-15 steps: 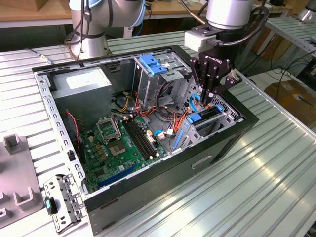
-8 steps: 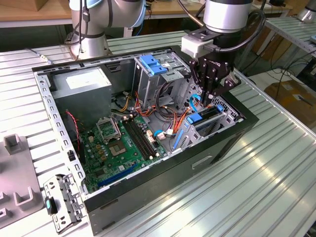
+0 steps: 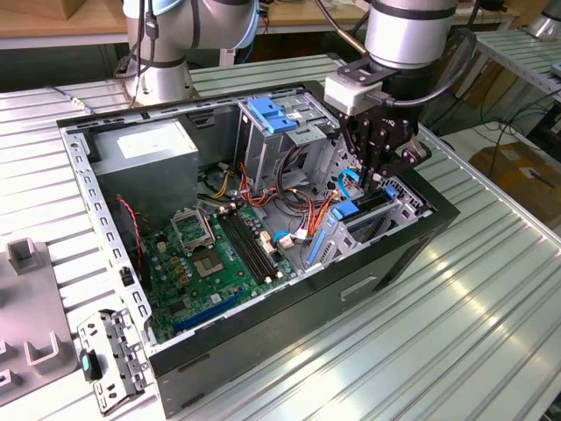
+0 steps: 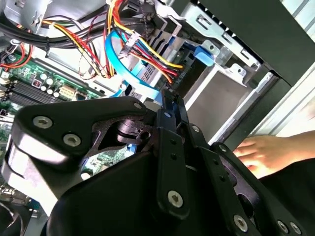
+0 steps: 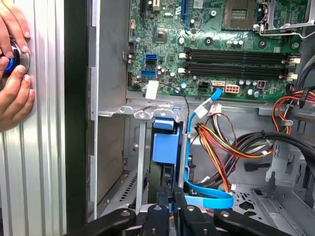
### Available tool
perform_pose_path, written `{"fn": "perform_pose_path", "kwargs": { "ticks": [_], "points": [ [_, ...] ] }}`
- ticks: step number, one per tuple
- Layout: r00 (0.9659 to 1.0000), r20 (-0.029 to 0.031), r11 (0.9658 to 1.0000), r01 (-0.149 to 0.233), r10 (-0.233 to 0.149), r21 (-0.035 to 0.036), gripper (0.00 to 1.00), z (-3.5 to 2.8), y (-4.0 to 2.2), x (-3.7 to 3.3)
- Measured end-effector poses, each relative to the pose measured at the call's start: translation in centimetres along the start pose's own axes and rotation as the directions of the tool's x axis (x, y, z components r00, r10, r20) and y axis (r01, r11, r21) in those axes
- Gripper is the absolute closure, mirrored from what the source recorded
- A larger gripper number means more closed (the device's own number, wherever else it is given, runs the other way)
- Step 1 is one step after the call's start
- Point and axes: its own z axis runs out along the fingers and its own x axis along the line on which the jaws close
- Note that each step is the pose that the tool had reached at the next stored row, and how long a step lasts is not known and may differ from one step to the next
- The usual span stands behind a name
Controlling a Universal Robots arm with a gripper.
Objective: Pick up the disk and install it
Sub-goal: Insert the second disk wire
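Your arm comes down from above into the open computer case (image 3: 289,289) on the ribbed worktop (image 3: 491,324), wrist pointing straight down; the black end effector (image 3: 375,178) hangs over the drive bay at the case's corner toward the exterior view's right, just above the blue-railed disk (image 3: 364,209) seated in that bay. In the first wrist view the end effector (image 5: 171,205) has its fingers (image 5: 177,209) pressed close together, their tips at the top edge of the disk (image 5: 165,145); you cannot tell whether they pinch that edge or merely touch it, since the linkage covers the contact. In the second wrist view the end effector's (image 4: 167,105) own black body blocks most of the bay; what you see of the disk is hard to make out behind the coloured cable bundle (image 4: 142,46). A person's hand (image 5: 14,69) rests on the worktop beside the case, cut off at the frame edge; the motherboard (image 3: 219,254) lies in the case, well apart.
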Motion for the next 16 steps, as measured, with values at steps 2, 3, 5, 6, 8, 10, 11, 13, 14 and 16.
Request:
{"fn": "perform_pose_path", "kwargs": {
  "ticks": [2,3,5,6,8,10,11,13,14,16],
  "points": [
    [1.0,0.0062,0.9999,-0.003,0.003,0.0126,0.84,0.07,0.45,0.27],
    [1.0,0.0075,0.9999,-0.004,0.004,0.0159,0.84,0.1,0.58,0.3],
    [0.9999,0.0104,0.9997,-0.006,0.005,0.0231,0.84,0.27,0.69,0.32],
    [0.9999,0.0128,0.9997,-0.006,0.006,0.0249,0.84,0.32,0.7,0.32],
    [0.9998,0.0202,0.9996,-0.01,0.01,0.0262,0.84,0.44,0.73,0.29],
    [0.9996,0.0231,0.9995,-0.019,0.018,0.0253,0.84,0.58,0.76,0.28],
    [0.9994,0.025,0.9994,-0.023,0.022,0.0248,0.84,0.62,0.76,0.27],
    [0.999,0.0346,0.9993,-0.028,0.027,0.0245,0.84,0.68,0.76,0.26],
    [0.9987,0.0411,0.9993,-0.03,0.029,0.0245,0.84,0.69,0.77,0.25],
    [0.9982,0.0508,0.9992,-0.032,0.031,0.0248,0.84,0.69,0.76,0.27]
  ]
}}
